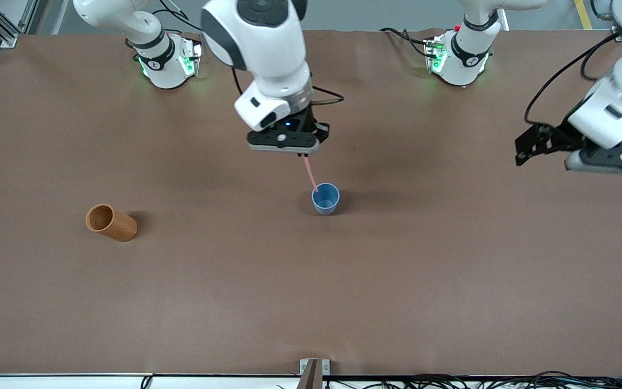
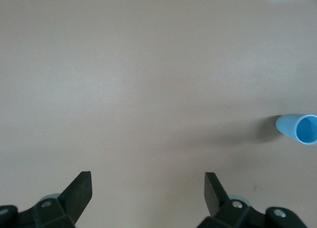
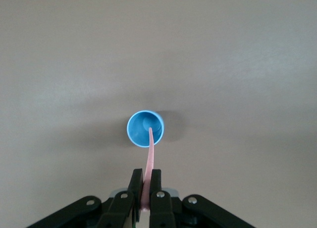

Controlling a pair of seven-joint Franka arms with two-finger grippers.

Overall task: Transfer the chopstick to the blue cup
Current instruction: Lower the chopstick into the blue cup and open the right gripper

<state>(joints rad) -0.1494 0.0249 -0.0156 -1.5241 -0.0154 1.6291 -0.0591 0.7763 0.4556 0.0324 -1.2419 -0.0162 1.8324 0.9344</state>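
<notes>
I see the right gripper (image 1: 301,154) over the blue cup (image 1: 325,198), jaws pinching the chopstick (image 1: 310,174); its tip is still above the cup. The left gripper (image 2: 147,192) waits over bare bench (image 1: 311,292), jaws spread.

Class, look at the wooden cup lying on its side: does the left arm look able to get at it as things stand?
Probably not easily. The left gripper waits open over the left arm's end of the table; the wooden cup lies toward the right arm's end, with the right gripper, chopstick and blue cup between.
</notes>
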